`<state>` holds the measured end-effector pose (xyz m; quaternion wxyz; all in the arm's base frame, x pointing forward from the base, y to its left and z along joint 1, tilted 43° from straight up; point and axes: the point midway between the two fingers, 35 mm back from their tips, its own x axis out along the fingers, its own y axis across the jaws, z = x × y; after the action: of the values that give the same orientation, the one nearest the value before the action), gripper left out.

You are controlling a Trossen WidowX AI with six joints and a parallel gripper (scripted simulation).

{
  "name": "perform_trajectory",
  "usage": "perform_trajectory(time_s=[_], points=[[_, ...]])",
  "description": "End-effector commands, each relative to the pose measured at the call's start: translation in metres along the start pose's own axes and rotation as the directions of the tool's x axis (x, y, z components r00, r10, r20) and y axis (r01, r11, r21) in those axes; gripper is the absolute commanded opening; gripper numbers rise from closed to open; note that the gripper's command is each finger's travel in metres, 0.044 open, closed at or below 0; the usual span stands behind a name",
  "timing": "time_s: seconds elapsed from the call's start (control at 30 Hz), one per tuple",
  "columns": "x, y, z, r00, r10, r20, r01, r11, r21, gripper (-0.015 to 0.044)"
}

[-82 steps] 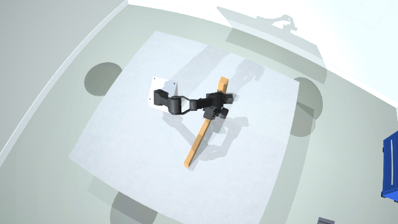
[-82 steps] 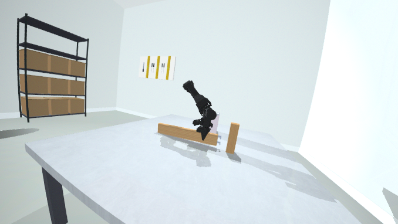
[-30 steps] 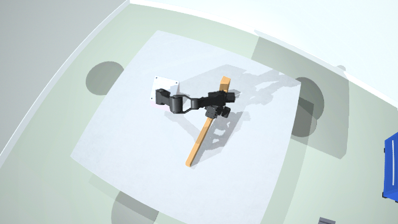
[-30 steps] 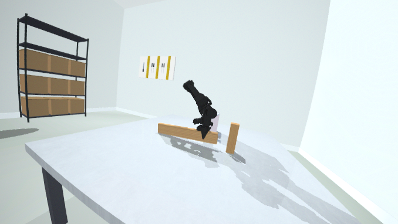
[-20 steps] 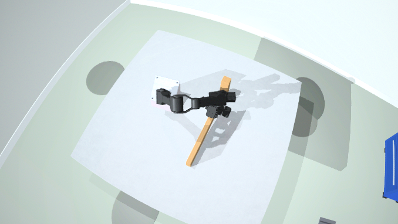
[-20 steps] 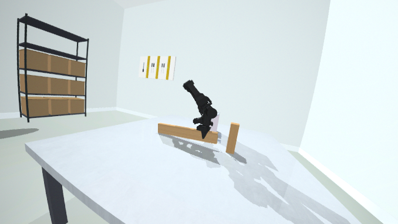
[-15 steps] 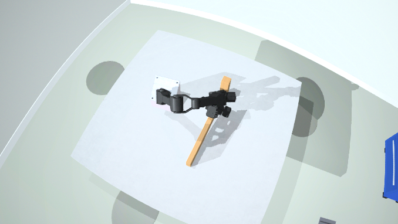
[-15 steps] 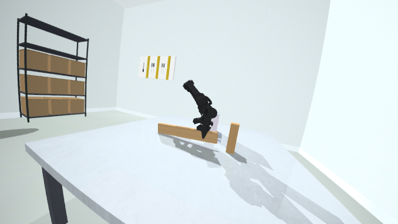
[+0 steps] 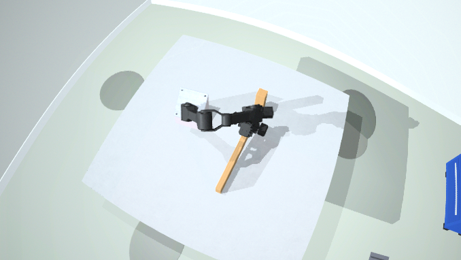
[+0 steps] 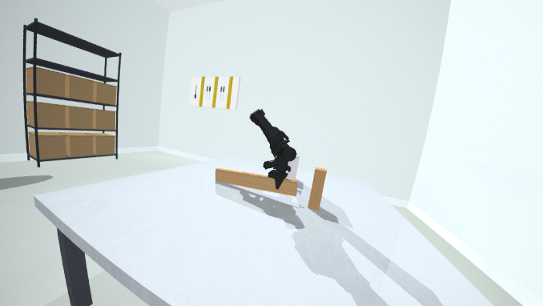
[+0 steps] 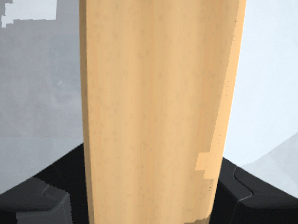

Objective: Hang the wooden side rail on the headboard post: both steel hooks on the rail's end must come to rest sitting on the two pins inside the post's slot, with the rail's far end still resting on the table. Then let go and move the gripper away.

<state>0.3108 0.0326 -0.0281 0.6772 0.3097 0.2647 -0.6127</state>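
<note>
Clamped on the wooden side rail (image 9: pixel 232 163) (image 10: pixel 244 179) (image 11: pixel 150 100) with both fingers of the pincer (image 9: pixel 251 130) (image 10: pixel 277 183) (image 11: pixel 141 141), one along each side face in the wrist view. Seen from above, running from the pincer toward seven o'clock, over the pale surface (image 9: pixel 153 153) (image 10: pixel 160 224). In the exterior view, pointing to three o'clock with the steel hooks (image 10: pixel 299 187), near the headboard post (image 9: pixel 262 93) (image 10: pixel 317 189) but apart from it across a visible gap. Not hung on the post. Held above the surface at the hook end, over a shadow; impossible to tell whether touching the surface at the far end, toward nine o'clock in that view. Too small to make out at the slot and pins. Standing upright at the post, between twelve and one o'clock from the pincer as seen from above. Anchored by the black arm (image 9: pixel 234 118) (image 10: pixel 274 138) at a white base plate (image 9: pixel 182 90), toward ten o'clock from the pincer in the top view. Farther off in the exterior view, toward ten o'clock, stocked with cardboard boxes (image 10: pixel 49 82) on a black shelf rack (image 10: pixel 36 92).
</note>
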Motion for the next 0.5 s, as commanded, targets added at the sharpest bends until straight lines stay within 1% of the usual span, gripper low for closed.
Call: perform_trajectory(time_s=[0.0, 0.47], points=[[-0.0040, 0.0012, -0.0038, 1.000, 0.012, -0.005, -0.012, 1.000, -0.004, 0.0000], [-0.0035, 0.0018, -0.0051, 1.000, 0.012, -0.005, -0.012, 1.000, -0.004, 0.0000]])
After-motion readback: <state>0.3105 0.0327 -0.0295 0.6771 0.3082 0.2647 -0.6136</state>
